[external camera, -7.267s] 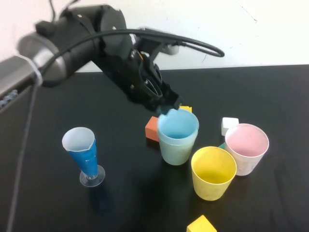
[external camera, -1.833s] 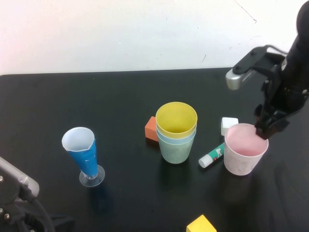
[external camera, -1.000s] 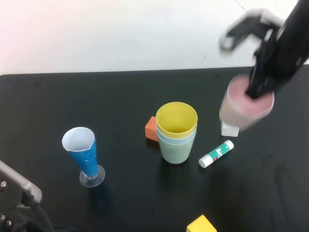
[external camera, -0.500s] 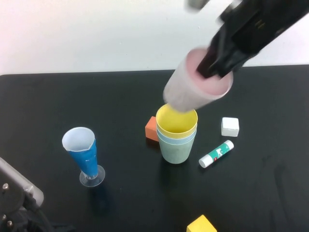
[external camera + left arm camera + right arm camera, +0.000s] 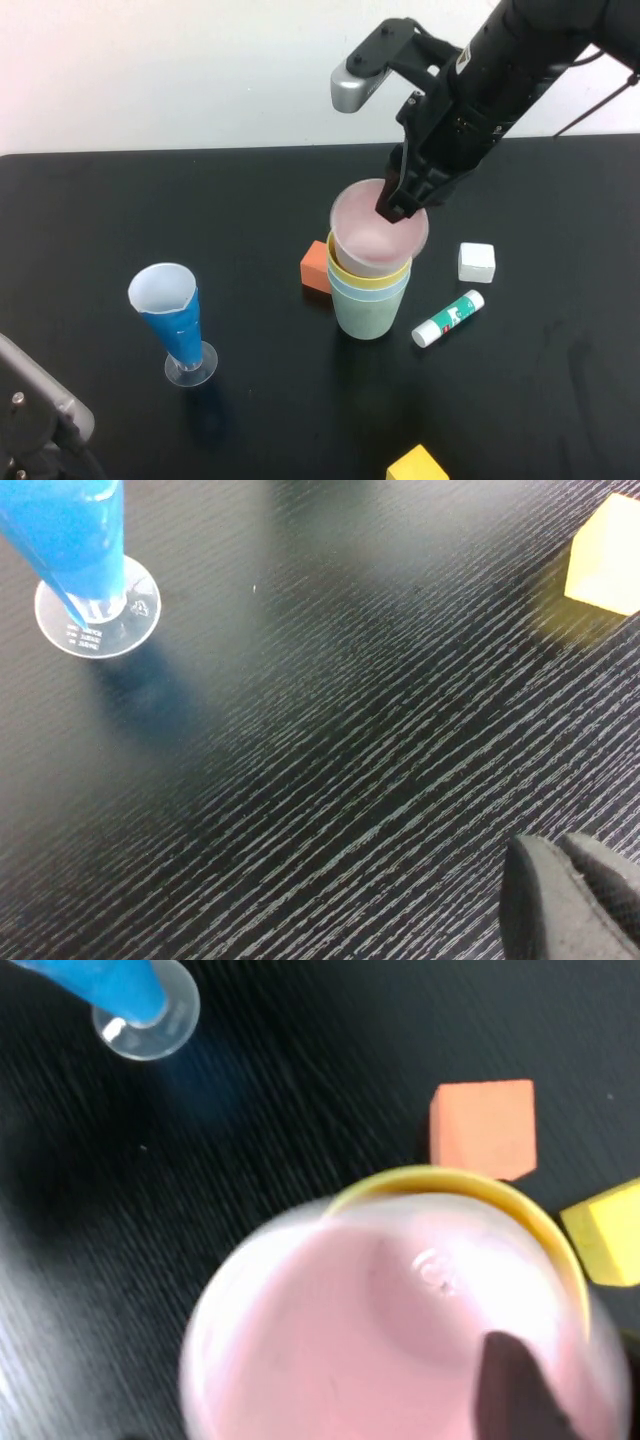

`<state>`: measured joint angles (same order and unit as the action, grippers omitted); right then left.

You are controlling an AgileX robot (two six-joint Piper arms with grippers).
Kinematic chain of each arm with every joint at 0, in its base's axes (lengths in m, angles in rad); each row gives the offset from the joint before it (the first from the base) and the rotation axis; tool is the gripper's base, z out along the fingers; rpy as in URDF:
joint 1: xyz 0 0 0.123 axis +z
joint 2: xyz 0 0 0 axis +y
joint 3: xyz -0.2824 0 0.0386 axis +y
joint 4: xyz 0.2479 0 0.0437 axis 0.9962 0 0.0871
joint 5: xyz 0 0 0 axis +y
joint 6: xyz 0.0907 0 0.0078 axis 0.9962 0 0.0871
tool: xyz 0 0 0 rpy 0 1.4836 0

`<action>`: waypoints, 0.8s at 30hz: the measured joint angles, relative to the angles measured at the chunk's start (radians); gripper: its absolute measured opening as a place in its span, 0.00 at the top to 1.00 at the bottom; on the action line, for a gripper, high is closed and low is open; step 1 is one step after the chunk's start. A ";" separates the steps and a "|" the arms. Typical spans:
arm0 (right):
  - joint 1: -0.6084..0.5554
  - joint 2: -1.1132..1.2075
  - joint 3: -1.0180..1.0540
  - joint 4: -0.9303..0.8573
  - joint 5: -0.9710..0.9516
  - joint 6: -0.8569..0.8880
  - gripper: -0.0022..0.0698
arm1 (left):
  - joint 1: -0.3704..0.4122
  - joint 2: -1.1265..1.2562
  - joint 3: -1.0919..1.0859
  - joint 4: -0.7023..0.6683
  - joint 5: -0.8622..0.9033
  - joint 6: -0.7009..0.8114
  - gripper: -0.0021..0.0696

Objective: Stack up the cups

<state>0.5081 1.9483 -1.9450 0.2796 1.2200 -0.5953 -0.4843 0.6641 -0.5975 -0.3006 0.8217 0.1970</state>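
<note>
At frame centre our right hand (image 5: 398, 205) is releasing the pink cup's (image 5: 375, 235) far rim, seating it in the yellow cup (image 5: 372, 270) atop the stack. Next, we judge, comes opening fully and lifting clear. Lower left, our left hand (image 5: 570, 900) rests closed, empty.

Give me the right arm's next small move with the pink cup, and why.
Probably let go fully and lift the right gripper straight up. The pink cup already sits, slightly tilted, in the yellow cup atop the stack, with one finger inside its rim, so a sideways exit could tip it. The left gripper is shut, parked low at the table's near left.
</note>
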 joint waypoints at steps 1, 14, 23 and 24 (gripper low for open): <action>0.000 0.000 0.000 -0.007 -0.002 0.000 0.69 | 0.000 0.000 0.000 0.000 0.000 0.000 0.97; 0.002 -0.059 -0.069 -0.027 0.022 0.018 0.63 | 0.000 -0.113 0.000 0.015 -0.128 -0.036 0.97; 0.002 -0.296 0.078 0.191 0.007 -0.143 0.73 | 0.000 -0.410 0.051 0.329 -0.092 -0.357 0.97; 0.002 -0.329 0.111 0.205 -0.003 -0.162 0.76 | 0.000 -0.447 0.064 0.367 -0.086 -0.396 0.97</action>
<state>0.5097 1.6193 -1.8341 0.4842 1.2169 -0.7576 -0.4843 0.2174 -0.5339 0.0662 0.7354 -0.1992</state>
